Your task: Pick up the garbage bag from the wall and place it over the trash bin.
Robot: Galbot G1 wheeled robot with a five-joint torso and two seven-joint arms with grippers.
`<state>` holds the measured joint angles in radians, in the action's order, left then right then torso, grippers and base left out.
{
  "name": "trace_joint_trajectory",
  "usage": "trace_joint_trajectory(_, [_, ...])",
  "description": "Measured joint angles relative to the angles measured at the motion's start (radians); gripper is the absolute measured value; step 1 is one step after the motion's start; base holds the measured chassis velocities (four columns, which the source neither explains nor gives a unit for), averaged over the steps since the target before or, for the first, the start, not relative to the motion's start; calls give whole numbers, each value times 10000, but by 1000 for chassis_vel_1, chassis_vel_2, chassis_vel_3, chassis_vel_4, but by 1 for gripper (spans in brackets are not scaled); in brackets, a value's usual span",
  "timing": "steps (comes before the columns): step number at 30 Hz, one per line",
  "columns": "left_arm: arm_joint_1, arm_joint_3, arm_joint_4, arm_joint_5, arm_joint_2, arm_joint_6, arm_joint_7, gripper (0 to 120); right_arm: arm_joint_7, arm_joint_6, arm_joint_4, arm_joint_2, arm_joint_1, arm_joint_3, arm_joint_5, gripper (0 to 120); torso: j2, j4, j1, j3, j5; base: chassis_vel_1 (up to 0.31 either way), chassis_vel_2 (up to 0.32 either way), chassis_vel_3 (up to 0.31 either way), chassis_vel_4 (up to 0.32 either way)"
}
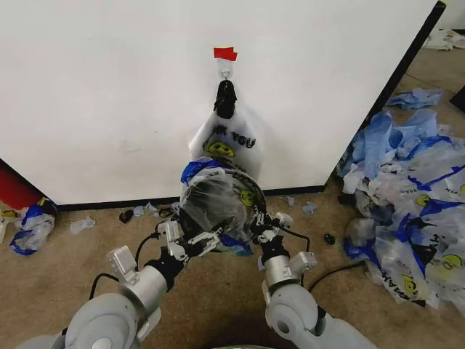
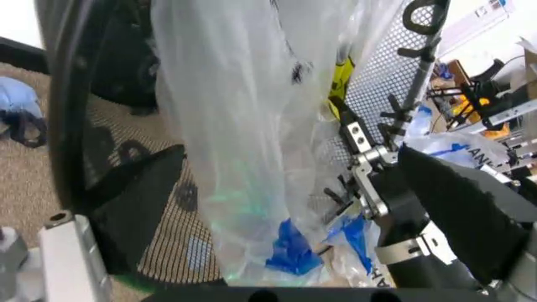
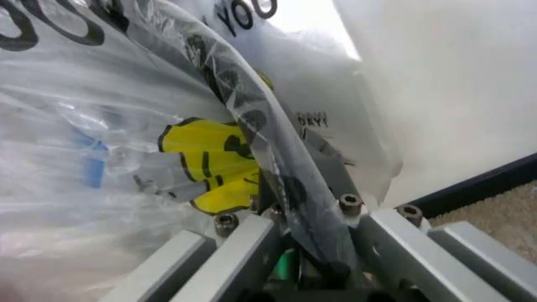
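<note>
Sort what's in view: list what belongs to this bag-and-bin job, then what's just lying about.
Job:
garbage bag, draped over the bin
trash bin
wall with hook
left hand and right hand, at the bin's rim

Lying about:
pile of bags
plastic scraps by the baseboard

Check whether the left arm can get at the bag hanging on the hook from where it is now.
Probably not. The left gripper sits low at the bin's rim, open by the bag over it. The hanging bag on the wall is above and behind the bin, which stands between.
</note>
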<state>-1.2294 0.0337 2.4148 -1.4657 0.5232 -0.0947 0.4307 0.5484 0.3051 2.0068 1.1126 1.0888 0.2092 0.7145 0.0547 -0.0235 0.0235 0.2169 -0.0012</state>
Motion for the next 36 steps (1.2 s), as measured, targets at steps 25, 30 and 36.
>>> trace_joint_trajectory(25, [-279, 117, 420, -110, -128, 194, 202, 20, -87, 15, -231, 108, 67, 46, -380, 0, 0, -1, 0, 0, 1, 0, 0, 0, 0])
trace_joint_trajectory(30, [-308, 126, 424, -93, -139, 197, 201, 5, -93, 16, -240, 123, 33, 68, -383, 0, 0, 0, 0, 0, 0, 0, 0, 0, 0])
trace_joint_trajectory(36, [-313, 118, 406, -80, -104, 198, 254, 0, -109, 18, -294, 91, 0, 33, -343, 0, 0, -1, 0, 0, 0, 0, 0, 0, 0])
